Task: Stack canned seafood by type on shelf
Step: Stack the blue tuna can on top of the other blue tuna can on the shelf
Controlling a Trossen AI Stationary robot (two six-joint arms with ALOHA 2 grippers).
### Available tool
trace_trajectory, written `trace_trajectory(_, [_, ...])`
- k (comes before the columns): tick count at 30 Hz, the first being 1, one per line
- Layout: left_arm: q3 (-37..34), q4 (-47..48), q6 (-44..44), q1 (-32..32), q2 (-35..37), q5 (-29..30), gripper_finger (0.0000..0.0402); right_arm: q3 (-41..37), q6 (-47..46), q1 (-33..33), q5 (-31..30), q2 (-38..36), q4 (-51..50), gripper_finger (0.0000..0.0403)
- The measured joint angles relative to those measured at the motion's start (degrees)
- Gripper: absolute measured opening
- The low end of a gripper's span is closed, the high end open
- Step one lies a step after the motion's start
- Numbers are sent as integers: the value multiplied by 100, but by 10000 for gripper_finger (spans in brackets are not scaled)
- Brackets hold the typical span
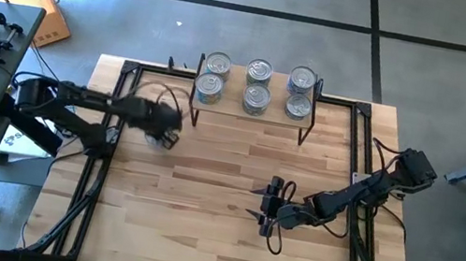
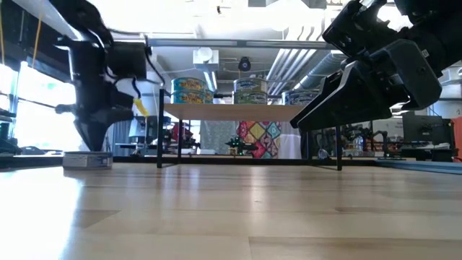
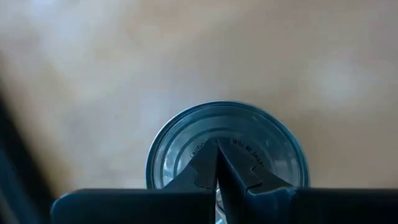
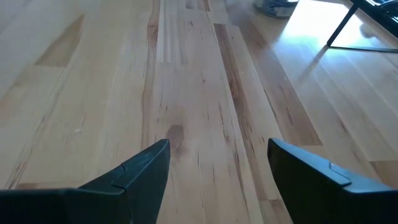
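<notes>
— Silver, that lid on the tin (image 3: 227, 152) under the left gripper (image 1: 163, 135). Where is it sitting?

— On the table (image 1: 197, 229), near the left edge, just in front of the shelf's left legs. The left gripper is right over it, pointing straight down at the middle of the lid.

— Are its fingers wide?

— No, pressed tight together, with nothing between them. The tips (image 3: 211, 163) sit over the lid's middle. I think they must spread wide before they can go round the tin. The tin is round and flat, so any side would do.

— And the shelf (image 1: 250, 114)?

— At the back edge of the table, in the middle. More than six tins (image 1: 258, 85) are up there in six little piles. The loose tin lies just left of it and a bit nearer the front.

— What about the right gripper (image 1: 270, 205)?

— Out in the middle of the table, well apart from the tin. Its fingers are spread wide and hold nothing. The left arm is much nearer, so I think it's the left one's job.
</notes>
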State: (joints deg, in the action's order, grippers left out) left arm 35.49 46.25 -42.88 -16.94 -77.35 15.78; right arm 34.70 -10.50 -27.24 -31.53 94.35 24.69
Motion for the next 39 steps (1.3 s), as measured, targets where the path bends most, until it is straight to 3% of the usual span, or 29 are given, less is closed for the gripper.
trace_trajectory(5, [-18, -574, -1376, 1702, -37, -98, 0, 0, -3, 0, 0, 0, 2, 261])
trace_trajectory(8, [-41, -1741, -2034, 2793, -212, -203, 0, 0, -3, 0, -2, 0, 3, 261])
trace_trajectory(10, [-65, -2659, -2133, 3391, -418, 68, 0, 0, 0, 0, -2, 0, 9, 261])
trace_trajectory(13, [-95, -4468, -1592, 3924, -943, 749, 0, 0, 34, 0, -2, 0, 50, 261])
trace_trajectory(16, [-5, -6510, -84, 3985, -1643, 1312, 0, 0, 51, 38, -1, 0, 71, 261])
trace_trajectory(18, [289, -7337, 894, 3905, -2096, 1374, 0, 0, 94, 90, 0, 0, 90, 261])
trace_trajectory(21, [1004, -6938, 1934, 3855, -2485, 1042, 0, 0, 45, 148, 1, 0, 92, 261])
trace_trajectory(24, [1848, -5289, 2448, 3982, -2555, 817, 0, 0, 45, 190, 125, 0, 92, 261])
trace_trajectory(27, [2500, -3507, 2191, 4239, -2569, 888, 0, 0, 109, 214, 304, 0, 92, 261])
trace_trajectory(29, [2761, -2855, 1811, 4408, -2572, 920, 0, 0, 150, 214, 365, 11, 89, 261])
trace_trajectory(35, [2503, -2602, 931, 4664, -2567, 656, 0, 0, 152, 214, 410, 234, 247, 261])
trace_trajectory(39, [2073, -3115, 918, 4637, -2563, 1727, 0, 0, 150, 214, 413, 455, 529, 261])
